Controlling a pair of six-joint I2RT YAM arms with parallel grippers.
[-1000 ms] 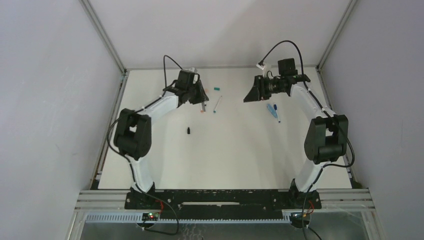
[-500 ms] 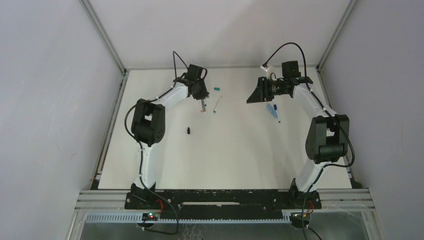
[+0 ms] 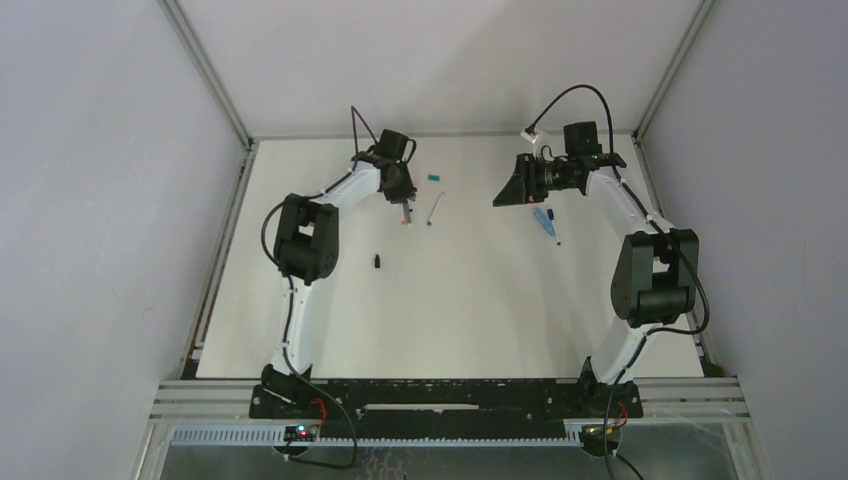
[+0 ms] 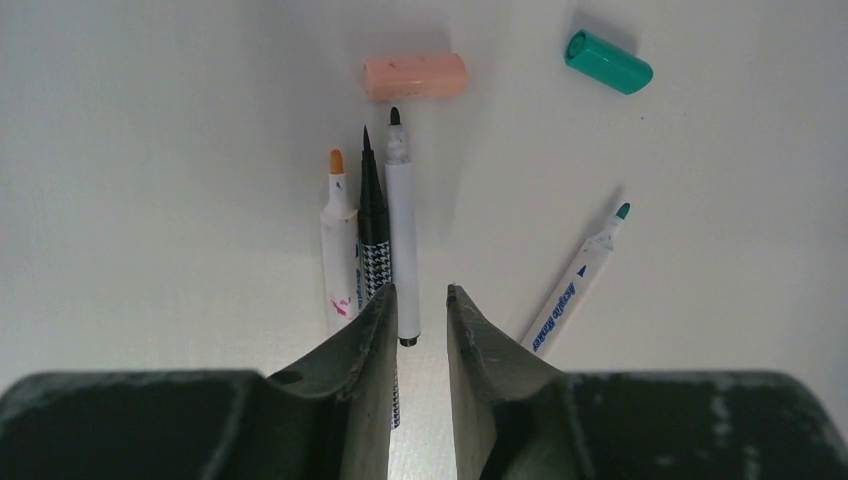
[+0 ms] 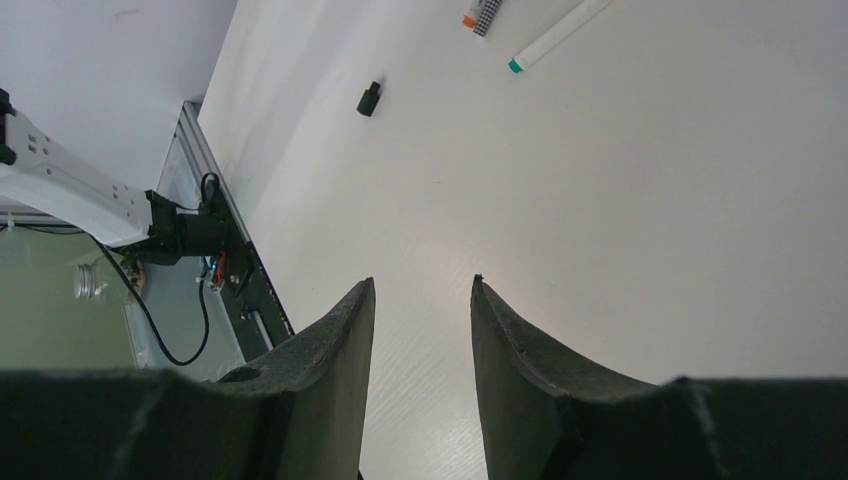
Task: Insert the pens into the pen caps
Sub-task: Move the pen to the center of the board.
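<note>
left gripper [image 4: 418, 298] narrowly parted over white pen [image 4: 403, 240] near far edge, salmon cap [image 4: 415, 76] beyond its tip, right gripper [image 5: 421, 290] spread, empty

A white table [image 3: 470, 320] sits between grey walls [image 3: 100, 200].

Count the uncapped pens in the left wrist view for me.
4. Three lie side by side ahead of the left gripper: orange-tipped pen, houndstooth pen, white black-tipped pen. The teal-tipped pen lies apart, to the right. The gripper may hide others.
</note>
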